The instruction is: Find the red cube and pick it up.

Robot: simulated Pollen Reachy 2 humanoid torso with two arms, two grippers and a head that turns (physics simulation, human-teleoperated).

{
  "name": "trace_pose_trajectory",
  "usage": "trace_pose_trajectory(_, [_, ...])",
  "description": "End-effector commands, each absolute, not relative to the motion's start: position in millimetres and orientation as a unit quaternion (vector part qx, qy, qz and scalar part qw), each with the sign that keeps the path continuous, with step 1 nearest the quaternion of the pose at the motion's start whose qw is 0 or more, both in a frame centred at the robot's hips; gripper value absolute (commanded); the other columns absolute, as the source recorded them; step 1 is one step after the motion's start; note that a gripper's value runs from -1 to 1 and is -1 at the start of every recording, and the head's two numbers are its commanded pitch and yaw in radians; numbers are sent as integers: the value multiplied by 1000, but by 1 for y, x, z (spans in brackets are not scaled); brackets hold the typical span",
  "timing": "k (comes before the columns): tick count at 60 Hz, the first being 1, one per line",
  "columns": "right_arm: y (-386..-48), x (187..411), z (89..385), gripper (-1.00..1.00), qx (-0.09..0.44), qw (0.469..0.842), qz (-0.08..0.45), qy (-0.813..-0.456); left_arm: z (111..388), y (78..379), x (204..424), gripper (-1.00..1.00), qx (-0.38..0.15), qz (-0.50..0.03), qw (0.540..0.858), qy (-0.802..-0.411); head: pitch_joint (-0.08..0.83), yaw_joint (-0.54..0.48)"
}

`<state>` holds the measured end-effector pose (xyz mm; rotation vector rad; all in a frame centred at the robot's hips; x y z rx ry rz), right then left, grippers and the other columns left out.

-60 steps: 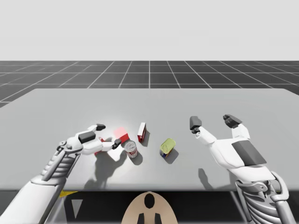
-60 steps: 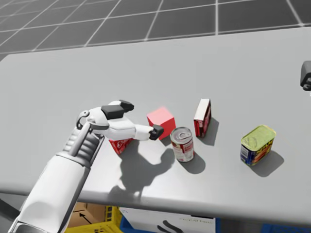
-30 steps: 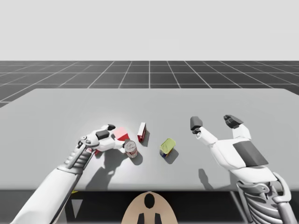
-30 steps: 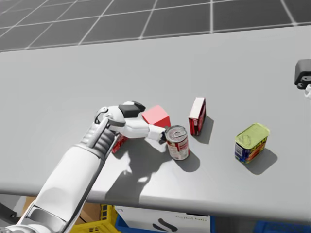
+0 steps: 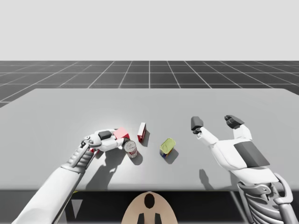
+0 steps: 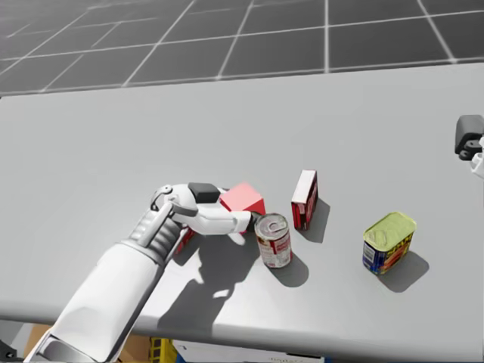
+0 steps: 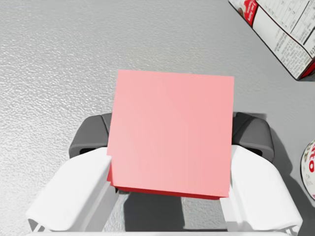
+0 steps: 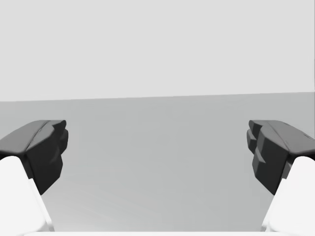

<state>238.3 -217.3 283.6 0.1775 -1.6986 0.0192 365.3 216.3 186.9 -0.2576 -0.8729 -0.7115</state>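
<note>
Low and outstretched, left tool [image 7: 172, 133] clamped on red cube [image 6: 243, 199]

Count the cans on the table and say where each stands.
2. A round red-and-white can stands beside the red cube, on its side toward my right. A green-topped can stands apart, further toward my right. My left arm may hide more.

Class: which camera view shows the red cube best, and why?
The left wrist view: the red cube shows its whole top face, held in the left tool. The head view shows it beside a can; the high view, partly behind that tool.
</note>
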Motion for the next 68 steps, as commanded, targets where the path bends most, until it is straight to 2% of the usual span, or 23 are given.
trace_pose_trajectory(1, [-215,238,283,-1000,83,657,1,-750,179,216,361,1000,-117,-338,843,-402,537,236])
trace_pose_trajectory(16, [-218,239,283,-1000,83,655,-3,-751,178,214,360,1000,-115,-343,841,-402,311,209])
trace_pose_trajectory(29, [-220,241,284,-1000,82,653,-7,-753,186,214,359,1000,-111,-341,838,-411,268,212])
trace_pose_trajectory(47, [-222,242,284,-1000,95,650,-20,-753,259,226,346,1000,-92,-328,805,-486,254,214])
trace_pose_trajectory(51, [-222,242,283,-1000,96,652,-28,-752,282,227,341,1000,-80,-328,792,-508,251,215])
trace_pose_trajectory(58, [-222,244,282,-1000,82,642,-31,-762,341,226,325,1000,-71,-325,757,-563,244,217])
trace_pose_trajectory(60, [-223,245,282,-1000,82,641,-31,-762,345,225,323,1000,-70,-326,754,-566,243,217])
trace_pose_trajectory(62, [-224,245,282,-1000,83,639,-35,-764,365,224,314,1000,-68,-325,739,-587,241,219])
trace_pose_trajectory(68, [-225,248,283,-1000,85,631,-43,-770,398,219,298,1000,-62,-323,711,-622,239,222])
